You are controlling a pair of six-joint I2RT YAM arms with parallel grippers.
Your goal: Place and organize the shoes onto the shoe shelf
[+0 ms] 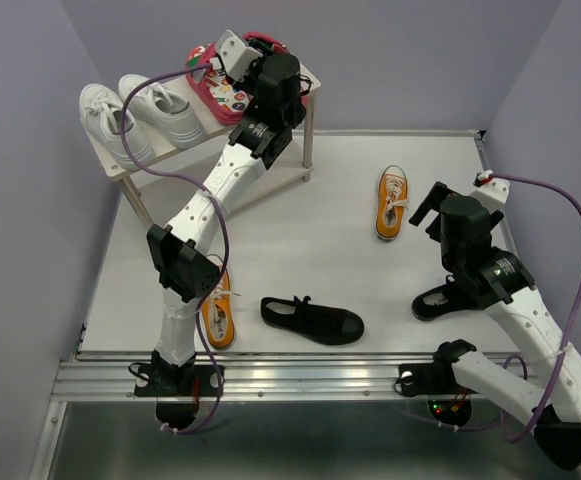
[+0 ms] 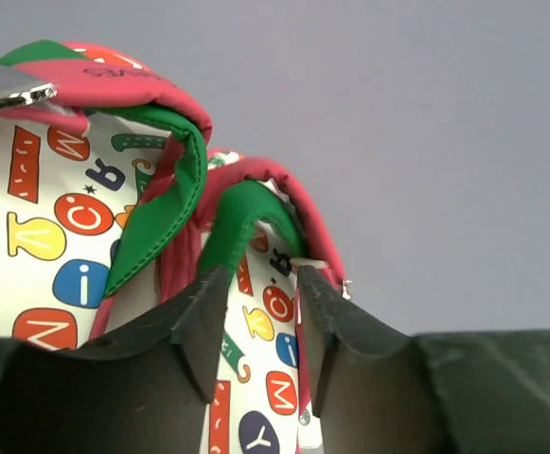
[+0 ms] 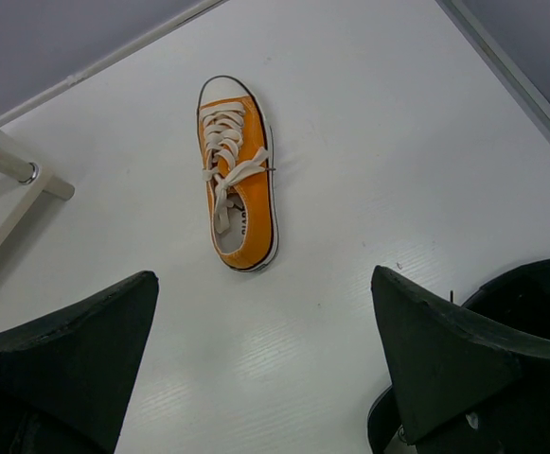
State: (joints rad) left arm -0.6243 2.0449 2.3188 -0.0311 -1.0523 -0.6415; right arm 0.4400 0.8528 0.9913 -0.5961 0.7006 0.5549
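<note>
Flip-flops on the shelf, sneaker on the desk
Left hand half-open astride a green strap of the red, letter-printed flip-flops on the top tier. They look light and floppy, best taken by that strap. Right hand gapes empty over the orange sneaker, likely light and firm-soled; grip across the heel.

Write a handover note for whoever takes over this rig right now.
The left gripper is open, fingers either side of the green strap of one of the flip-flops on the shelf.
The right gripper is open, empty, above the table.
Done: white sneakers and flip-flops on the top tier.
Left, all on the table: orange sneakers, one mid-table, the other by the left arm's base; black shoes, one near the front edge, the other partly under the right arm.
</note>
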